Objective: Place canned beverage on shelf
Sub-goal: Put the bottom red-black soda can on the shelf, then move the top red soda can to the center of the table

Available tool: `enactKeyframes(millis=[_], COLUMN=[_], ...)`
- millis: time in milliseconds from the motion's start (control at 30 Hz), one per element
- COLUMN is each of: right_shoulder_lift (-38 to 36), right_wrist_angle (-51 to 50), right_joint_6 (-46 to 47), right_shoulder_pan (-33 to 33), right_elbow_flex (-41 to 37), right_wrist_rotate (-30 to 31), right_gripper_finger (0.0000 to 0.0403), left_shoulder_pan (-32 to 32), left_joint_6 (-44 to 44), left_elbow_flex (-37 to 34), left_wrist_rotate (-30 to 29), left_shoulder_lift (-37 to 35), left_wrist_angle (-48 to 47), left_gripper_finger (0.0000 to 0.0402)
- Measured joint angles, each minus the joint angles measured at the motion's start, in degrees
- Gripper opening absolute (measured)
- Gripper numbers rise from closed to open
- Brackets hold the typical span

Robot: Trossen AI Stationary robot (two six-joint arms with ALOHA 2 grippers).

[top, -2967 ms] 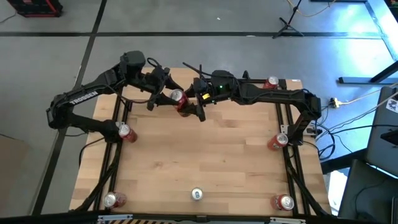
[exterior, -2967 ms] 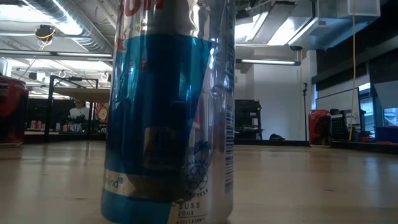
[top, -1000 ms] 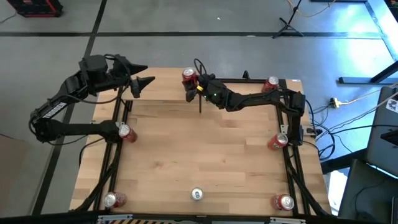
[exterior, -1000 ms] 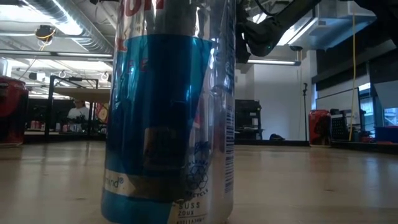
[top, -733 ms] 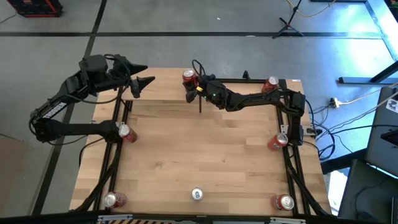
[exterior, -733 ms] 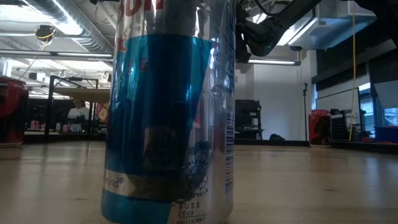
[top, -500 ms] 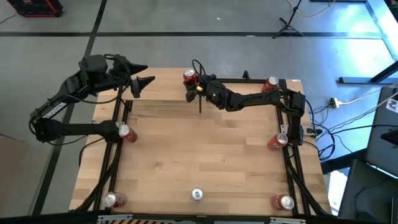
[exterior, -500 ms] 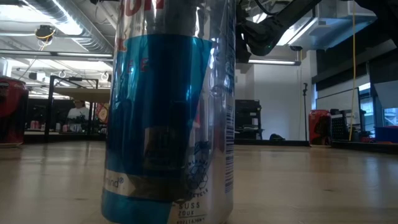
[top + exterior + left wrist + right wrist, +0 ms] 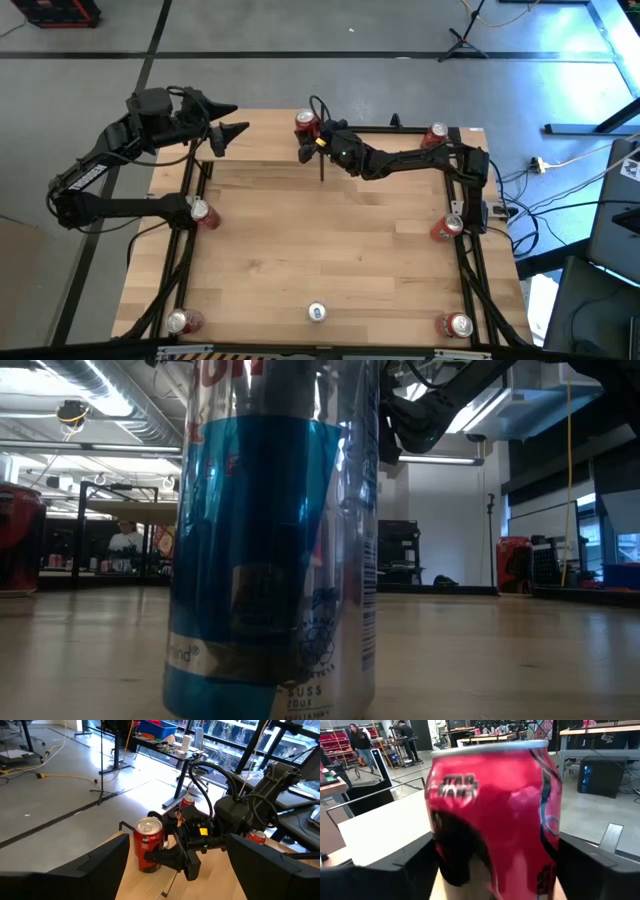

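right now the blue can (image 9: pixel 272 530) stands nearest on the desk (image 9: pixel 330 250). farther back, the right claw (image 9: pixel 304 136) brackets the red can (image 9: pixel 304 122) on the shelf (image 9: pixel 150 882), fingers looking spread; releasing step, retreat next. left claw (image 9: pixel 232 128) waits spread.

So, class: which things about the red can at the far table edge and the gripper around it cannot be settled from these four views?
- Red can, right wrist view: base cut off by the picture edge, so its footing is unseen.
- Right gripper, high view: too small to tell finger contact.
- Low view: blue can blocks the far edge.
- Shelf: not identifiable anywhere.
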Motion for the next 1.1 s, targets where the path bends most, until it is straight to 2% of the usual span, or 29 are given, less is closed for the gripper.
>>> enactKeyframes(millis=[167, 367, 533, 633, 900, 1100], right_shoulder_lift=[-1.6, -6.2, -12.5, -16.9, -32.5, -43.0], right_wrist_angle=[-0.3, -4.4, -12.7, -19.5, -45.0, -68.6], right_joint_6=[-0.8, -4.8, -6.5, -6.8, -9.7, -3.0], right_shoulder_pan=[0.0, 0.1, 0.1, 0.1, 0.0, 0.1], right_elbow_flex=[0.0, 0.0, 0.0, 0.0, 0.0, 0.0], right_wrist_rotate=[0.0, -0.4, -6.8, -9.7, -17.3, -27.4], right_gripper_finger=[0.0379, 0.0375, 0.0366, 0.0363, 0.0362, 0.0362], left_shoulder_pan=[0.0, 0.0, 0.0, 0.0, 0.0, 0.0], left_joint_6=[0.0, 0.1, 0.1, 0.2, 0.1, 0.1], left_elbow_flex=[0.0, 0.0, 0.0, 0.0, 0.0, 0.0], left_wrist_rotate=[0.0, 0.0, 0.0, -0.3, -0.3, -0.2], left_shoulder_lift=[0.0, 0.0, 0.0, 0.2, 1.6, 1.8], left_wrist_angle=[0.2, 0.2, 0.2, 0.2, 0.2, 0.2], left_gripper_finger=[0.0322, 0.0322, 0.0322, 0.0322, 0.0322, 0.0322])
